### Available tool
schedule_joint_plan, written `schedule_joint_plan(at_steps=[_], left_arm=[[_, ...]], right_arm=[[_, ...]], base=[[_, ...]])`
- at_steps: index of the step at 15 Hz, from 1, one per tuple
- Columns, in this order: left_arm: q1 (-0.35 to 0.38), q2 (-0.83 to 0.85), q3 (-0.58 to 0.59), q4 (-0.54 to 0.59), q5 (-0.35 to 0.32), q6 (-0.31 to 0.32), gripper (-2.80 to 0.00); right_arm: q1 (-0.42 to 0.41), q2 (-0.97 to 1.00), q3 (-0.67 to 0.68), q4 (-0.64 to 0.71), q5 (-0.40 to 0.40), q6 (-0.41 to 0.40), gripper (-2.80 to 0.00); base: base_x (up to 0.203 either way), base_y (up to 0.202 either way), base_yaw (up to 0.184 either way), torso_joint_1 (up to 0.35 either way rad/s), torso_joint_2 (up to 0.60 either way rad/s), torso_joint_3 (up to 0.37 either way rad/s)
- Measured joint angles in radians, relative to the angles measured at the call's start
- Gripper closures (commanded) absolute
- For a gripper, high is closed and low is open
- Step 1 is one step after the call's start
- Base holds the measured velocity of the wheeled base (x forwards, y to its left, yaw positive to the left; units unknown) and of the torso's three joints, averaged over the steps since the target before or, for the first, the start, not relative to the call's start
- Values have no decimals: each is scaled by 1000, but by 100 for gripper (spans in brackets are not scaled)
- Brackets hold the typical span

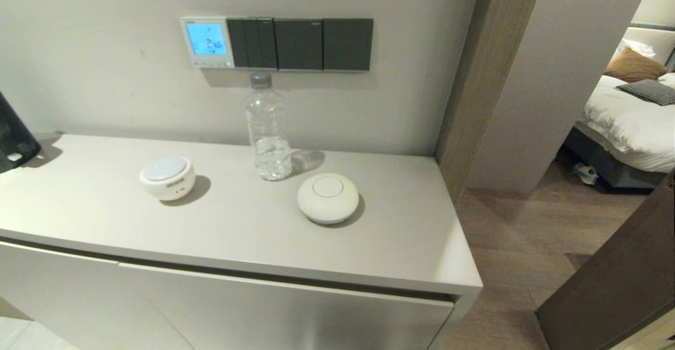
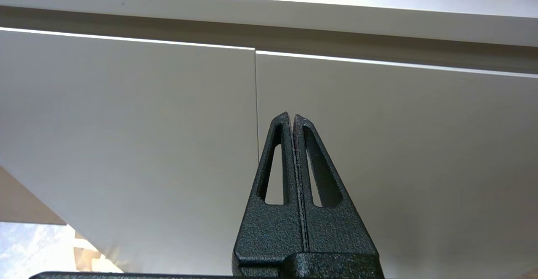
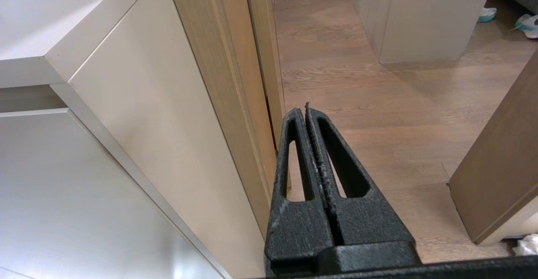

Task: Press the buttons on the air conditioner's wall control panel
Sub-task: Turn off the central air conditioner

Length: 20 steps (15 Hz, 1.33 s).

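The white control panel hangs on the wall above the cabinet, its screen glowing light blue with digits. A row of tiny pale buttons runs along its bottom edge. Neither gripper shows in the head view. My left gripper is shut and empty, low in front of the cabinet doors. My right gripper is shut and empty, low beside the cabinet's right side, over the wooden floor.
Dark grey switch plates sit right of the panel. On the cabinet top stand a clear water bottle just below the switches, a white round speaker and a white round puck. A dark object is at far left. A doorway opens at right.
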Motion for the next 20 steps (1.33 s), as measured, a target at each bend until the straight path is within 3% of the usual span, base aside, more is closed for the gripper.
schedule_joint_plan(at_steps=[20], left_arm=[[0,1,0,0,0,0,0]], right_arm=[[0,0,0,0,0,0,0]], base=[[0,0,0,0,0,0]])
